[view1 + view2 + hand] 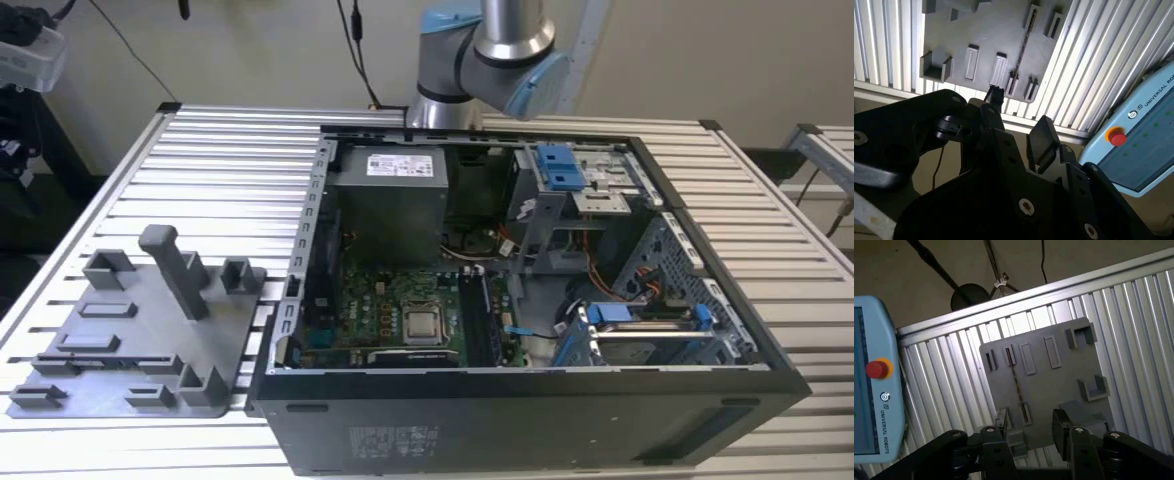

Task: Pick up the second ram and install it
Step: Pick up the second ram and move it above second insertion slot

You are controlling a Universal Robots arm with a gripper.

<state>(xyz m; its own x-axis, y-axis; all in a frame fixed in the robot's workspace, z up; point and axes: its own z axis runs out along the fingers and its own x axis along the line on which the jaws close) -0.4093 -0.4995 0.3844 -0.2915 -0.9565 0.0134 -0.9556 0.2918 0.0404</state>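
Grey plastic is the material of the fixture tray (134,345), which lies on the table (227,170) of aluminium slats, just beside the open computer case (534,405), at the exterior view's left of it. One tall post (174,268) stands upright on the tray. The case lies on its side, and inside it the green motherboard (400,310) is visible. The arm (487,45) rises behind the case and goes out of the exterior view at the top. In both wrist views the gripper (1031,427) (1016,117) hangs well above the tray (1054,375) (984,35) and looks down on it. Its two black fingers (1061,427) stand apart with a free gap between them, so the claw is released and carries nothing. The second ram (1015,376) (1023,47) is in the tray: it appears as a long, thin dark line, standing on its edge between small slotted holders, and it is not touched by the fingers. Several other holders and U-shaped brackets of the tray are around it. A pale blue teach pendant (874,405) (1139,150) with a red button is seen near the edge of the table in both wrist views.
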